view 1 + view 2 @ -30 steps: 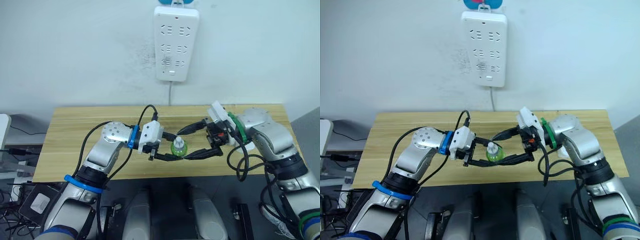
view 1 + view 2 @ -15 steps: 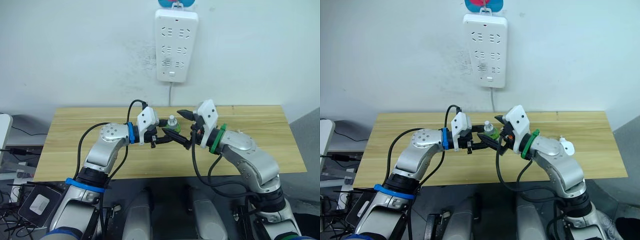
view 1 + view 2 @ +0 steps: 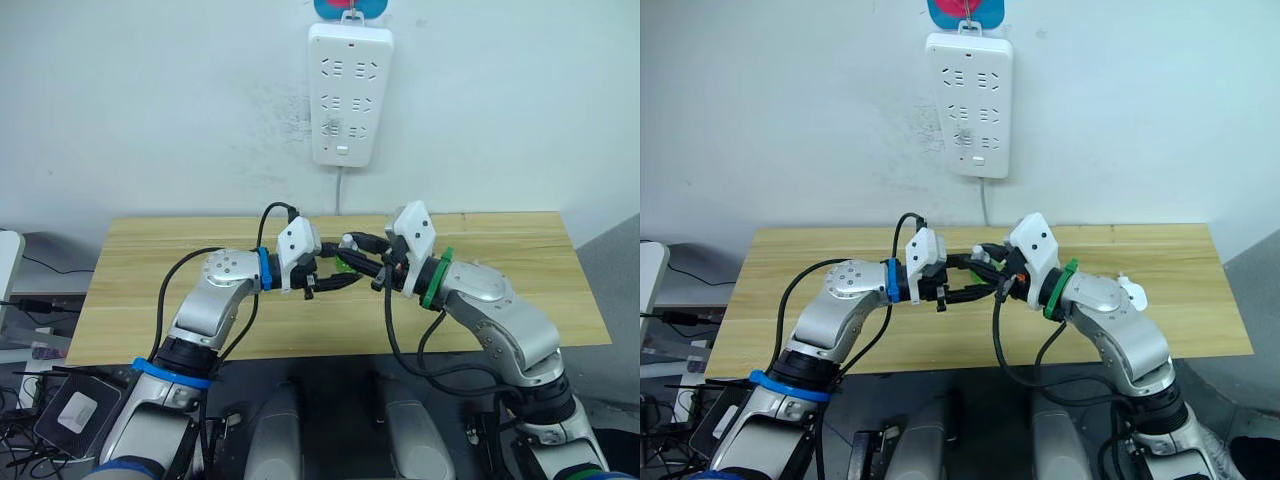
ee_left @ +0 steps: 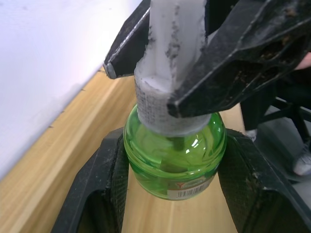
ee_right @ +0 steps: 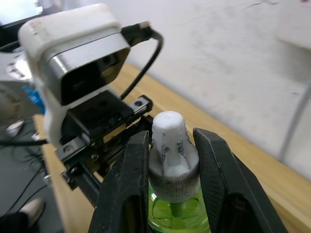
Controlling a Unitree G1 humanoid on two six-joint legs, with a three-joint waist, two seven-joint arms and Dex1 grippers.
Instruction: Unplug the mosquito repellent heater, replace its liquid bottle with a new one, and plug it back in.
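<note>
Bottle [image 4: 175,160], green glass with white cap [image 5: 168,141], hangs above your table [image 3: 150,300], dead centre. Left gripper [image 4: 172,167] clamps its body; right gripper [image 5: 167,145], from 3 o'clock, pinches the cap. Wall strip [image 3: 349,92] at 12 o'clock.

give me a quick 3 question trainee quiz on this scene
1. True or false: the left gripper holds the green bottle by its body.
2. The right gripper closes on the bottle's: A) label B) white cap C) base
3. What hangs on the wall above the table?

Key: 1 true. 2 B. 3 a white power strip.
</note>
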